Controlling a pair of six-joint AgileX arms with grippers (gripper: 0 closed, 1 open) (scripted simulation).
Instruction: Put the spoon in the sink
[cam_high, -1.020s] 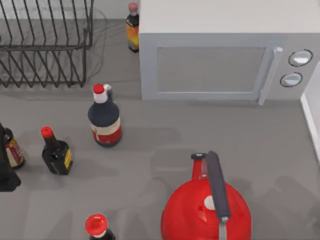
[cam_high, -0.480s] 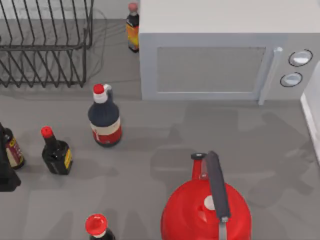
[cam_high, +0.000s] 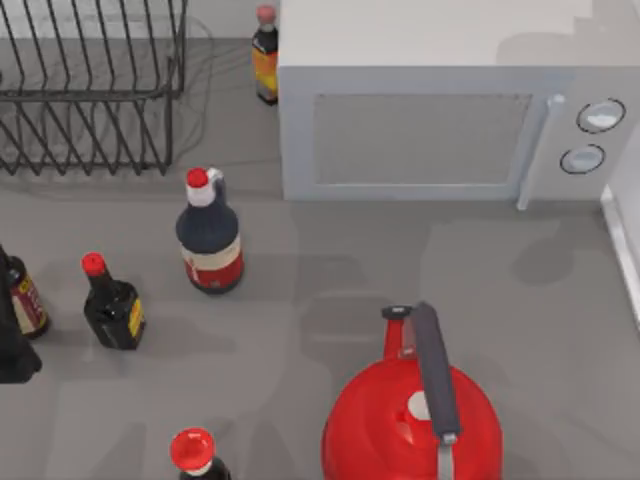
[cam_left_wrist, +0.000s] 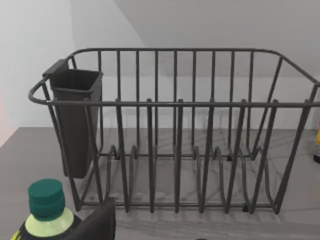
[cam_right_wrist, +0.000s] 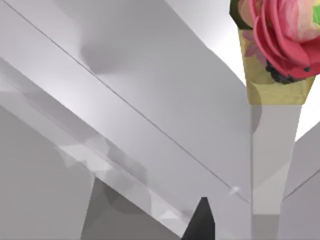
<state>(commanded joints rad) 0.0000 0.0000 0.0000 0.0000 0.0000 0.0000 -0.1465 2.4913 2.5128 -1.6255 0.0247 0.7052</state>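
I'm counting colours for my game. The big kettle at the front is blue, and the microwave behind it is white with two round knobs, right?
Almost. The kettle is red, not blue, with a dark grey handle; the top view shows it clearly. The rest holds: the microwave behind it is white with two round knobs.

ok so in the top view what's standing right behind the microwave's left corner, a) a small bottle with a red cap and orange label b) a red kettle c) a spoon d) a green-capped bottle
a, a small bottle with a red cap and orange label stands at the back, against the left edge of the microwave, right of the dish rack.
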